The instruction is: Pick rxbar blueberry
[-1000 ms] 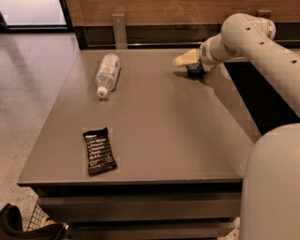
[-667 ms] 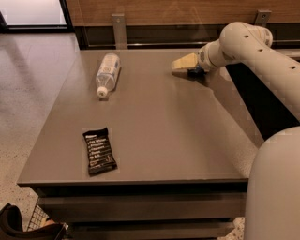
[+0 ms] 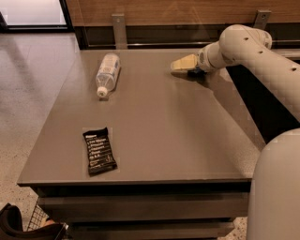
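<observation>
Gripper (image 3: 183, 63): low over the far right of the table (image 3: 159, 126), pointing left; whether it is released or clenched, I cannot tell.
Rxbar blueberry (image 3: 194, 72): a small dark sliver just beneath the gripper, mostly hidden.
Water bottle (image 3: 107, 74): lying down, far left, well apart.
Black bar (image 3: 99, 151): near front edge, not the target.
Step, as judged: poised at the bar, not yet closing. Next: a secure hold, then a lift.

You see a smooth, matt grey table (image 3: 154, 140) with a faint sheen, a clear plastic bottle (image 3: 108, 72), a glossy black bar wrapper (image 3: 99, 151), and the smooth cream plastic-looking gripper (image 3: 174, 65) low over the table's far right; wood panelling (image 3: 164, 11) behind
</observation>
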Available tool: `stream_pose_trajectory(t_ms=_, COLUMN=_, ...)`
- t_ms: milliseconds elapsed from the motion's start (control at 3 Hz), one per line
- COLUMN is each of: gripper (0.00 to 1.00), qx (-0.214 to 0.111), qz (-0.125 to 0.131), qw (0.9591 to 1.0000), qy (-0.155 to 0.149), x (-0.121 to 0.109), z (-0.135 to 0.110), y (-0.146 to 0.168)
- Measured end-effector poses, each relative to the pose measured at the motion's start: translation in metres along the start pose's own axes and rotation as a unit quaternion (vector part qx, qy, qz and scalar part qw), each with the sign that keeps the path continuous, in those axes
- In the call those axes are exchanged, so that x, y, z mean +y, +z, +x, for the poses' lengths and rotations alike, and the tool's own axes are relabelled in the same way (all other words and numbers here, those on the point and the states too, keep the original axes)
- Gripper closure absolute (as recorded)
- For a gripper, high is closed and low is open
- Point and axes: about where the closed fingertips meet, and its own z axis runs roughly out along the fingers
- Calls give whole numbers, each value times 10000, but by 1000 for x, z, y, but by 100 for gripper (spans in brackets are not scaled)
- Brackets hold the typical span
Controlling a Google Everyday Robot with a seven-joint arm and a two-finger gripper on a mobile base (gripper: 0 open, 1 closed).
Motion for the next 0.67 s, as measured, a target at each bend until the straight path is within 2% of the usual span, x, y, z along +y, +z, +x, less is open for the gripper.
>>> stream_pose_trajectory(t_ms=667, gripper=0, qx=12, qz=43, qw=10000, qy=-40, x=1, z=0, y=1)
